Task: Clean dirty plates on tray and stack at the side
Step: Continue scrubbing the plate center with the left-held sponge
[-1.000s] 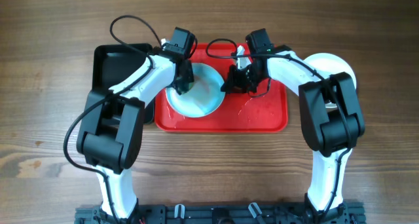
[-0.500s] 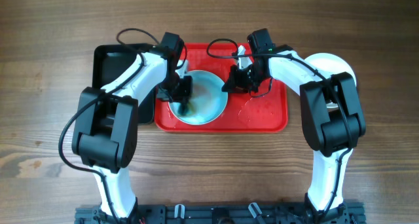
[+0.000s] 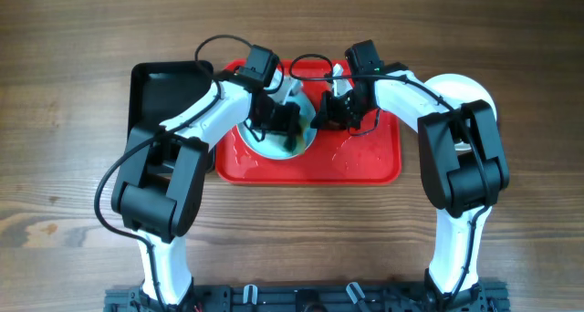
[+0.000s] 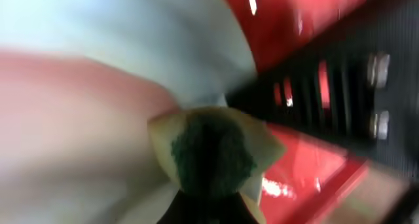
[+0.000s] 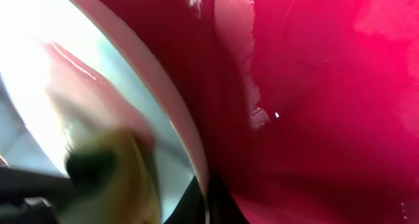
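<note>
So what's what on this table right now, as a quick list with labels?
Left claw: shut on a yellow-green sponge, pressed on the turquoise plate
Right claw: appears to pinch that plate's rim
Plate sits on: red tray
Left of it: black tray
Far right: pale plate, partly under the right arm

No readable text, labels, brands or numbers in any view.
</note>
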